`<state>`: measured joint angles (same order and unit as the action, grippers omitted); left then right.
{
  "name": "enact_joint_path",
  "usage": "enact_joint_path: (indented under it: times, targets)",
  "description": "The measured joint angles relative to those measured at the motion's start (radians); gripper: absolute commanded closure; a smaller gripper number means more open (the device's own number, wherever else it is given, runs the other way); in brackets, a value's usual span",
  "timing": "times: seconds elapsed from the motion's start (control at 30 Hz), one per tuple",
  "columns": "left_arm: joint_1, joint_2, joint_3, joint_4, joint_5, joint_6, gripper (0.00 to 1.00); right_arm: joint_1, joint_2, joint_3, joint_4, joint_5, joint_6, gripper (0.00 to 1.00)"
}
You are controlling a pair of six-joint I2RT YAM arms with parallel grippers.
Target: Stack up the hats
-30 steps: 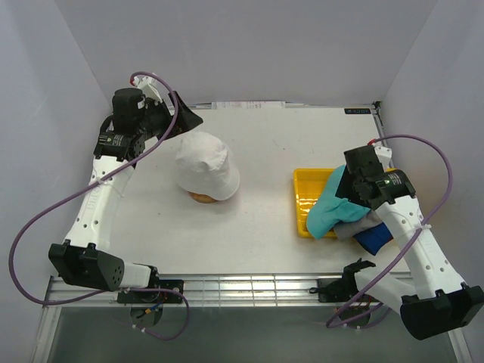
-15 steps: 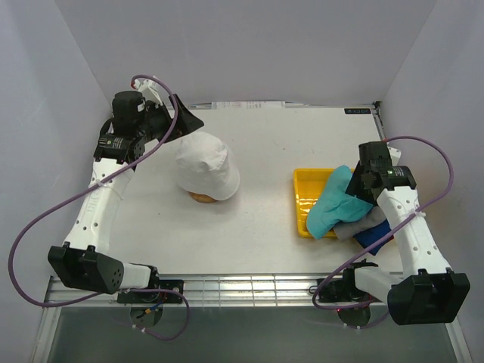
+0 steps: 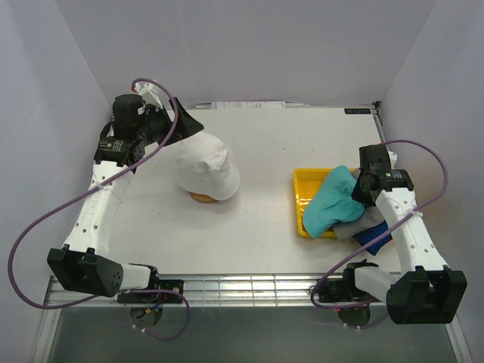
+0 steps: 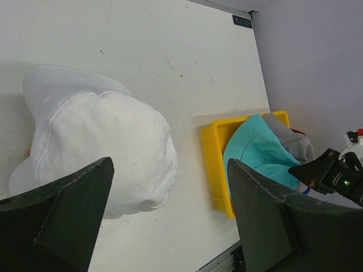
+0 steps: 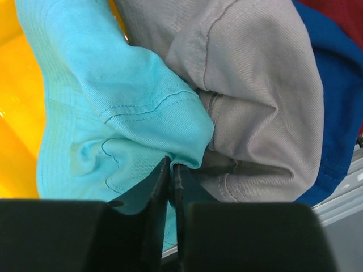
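Observation:
A pile of hats fills the yellow tray (image 3: 305, 184): a teal hat (image 3: 327, 206) on top, a grey hat (image 5: 255, 85) under it, a royal blue hat (image 3: 373, 239) and a dark red hat (image 5: 334, 11) at the edge. My right gripper (image 5: 171, 164) is shut, pinching a fold of the teal hat (image 5: 102, 102) next to the grey one. A white hat (image 3: 204, 166) sits on the wooden stand (image 3: 200, 198) at centre-left. My left gripper (image 3: 189, 121) hangs open behind the white hat (image 4: 108, 147), with nothing between its fingers.
The tray (image 4: 212, 170) stands at the right, close to the right wall. White walls close in the table on three sides. A metal rail (image 3: 249, 287) runs along the near edge between the arm bases.
My right gripper has shut on a fold of the teal hat after reaching into the pile open. The left arm has barely moved and stays open.

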<state>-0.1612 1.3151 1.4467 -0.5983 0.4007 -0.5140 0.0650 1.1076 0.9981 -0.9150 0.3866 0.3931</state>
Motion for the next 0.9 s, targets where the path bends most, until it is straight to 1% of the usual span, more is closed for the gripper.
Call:
enact_joint_path:
  times: [0.13, 0.2, 0.3, 0.37, 0.47, 0.57, 0.73, 0.9]
  targets:
    - [0.0, -0.002, -0.001, 0.0, 0.001, -0.001, 0.08, 0.0, 0.0, 0.009, -0.002, -0.05, -0.011, 0.92]
    - [0.0, -0.003, -0.001, 0.0, 0.005, -0.004, 0.09, -0.001, 0.003, 0.047, -0.008, -0.094, -0.013, 0.92]
    - [0.0, -0.003, -0.001, 0.001, 0.014, -0.016, 0.09, -0.002, 0.029, 0.188, -0.015, -0.201, -0.016, 0.92]
    - [0.0, -0.003, 0.0, 0.002, 0.025, -0.027, 0.09, -0.002, 0.064, 0.323, -0.005, -0.29, -0.015, 0.92]
    - [0.0, -0.003, 0.0, 0.01, 0.042, -0.053, 0.05, -0.002, 0.114, 0.488, 0.031, -0.397, -0.01, 0.92]
    - [0.0, -0.003, -0.004, 0.059, 0.079, -0.101, 0.05, 0.003, 0.175, 0.65, 0.061, -0.496, 0.003, 0.92]
    - [0.0, -0.014, -0.054, 0.163, 0.136, -0.193, 0.05, 0.042, 0.256, 0.809, 0.149, -0.625, 0.064, 0.92]
    - [0.0, -0.017, -0.092, 0.243, 0.174, -0.269, 0.02, 0.15, 0.379, 0.972, 0.199, -0.682, 0.125, 0.92]
